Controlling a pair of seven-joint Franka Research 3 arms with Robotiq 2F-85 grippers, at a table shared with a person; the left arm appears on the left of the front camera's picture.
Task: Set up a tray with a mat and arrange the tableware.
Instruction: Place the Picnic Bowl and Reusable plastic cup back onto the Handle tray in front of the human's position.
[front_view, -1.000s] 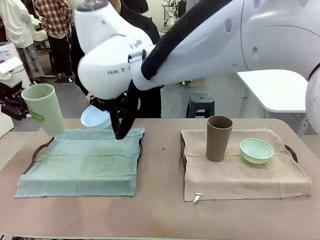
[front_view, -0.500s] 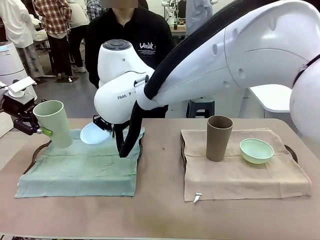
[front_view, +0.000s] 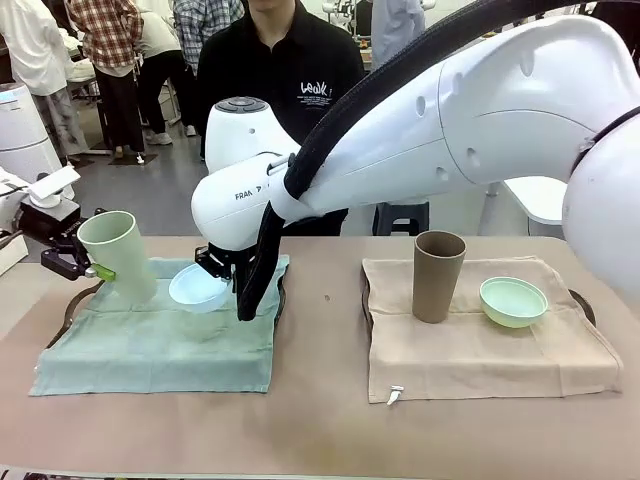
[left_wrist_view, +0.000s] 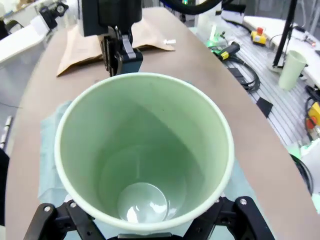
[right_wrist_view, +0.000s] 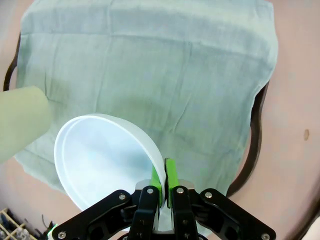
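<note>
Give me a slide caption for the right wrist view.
Right gripper pinching the light blue shallow plastic bowl's rim above the green cloth mat.

Bare green mat (front_view: 150, 345) near side; pale green cup (front_view: 118, 255), light blue bowl (front_view: 197, 288) seemingly crowding far edge.

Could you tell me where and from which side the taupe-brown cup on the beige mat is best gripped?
Probably around the upper wall of the taupe-brown cup, coming in level from the side. It stands upright, tall and handleless, widening toward the rim. The robot-facing side looks open, while the mint green bowl sits close on its right.
</note>
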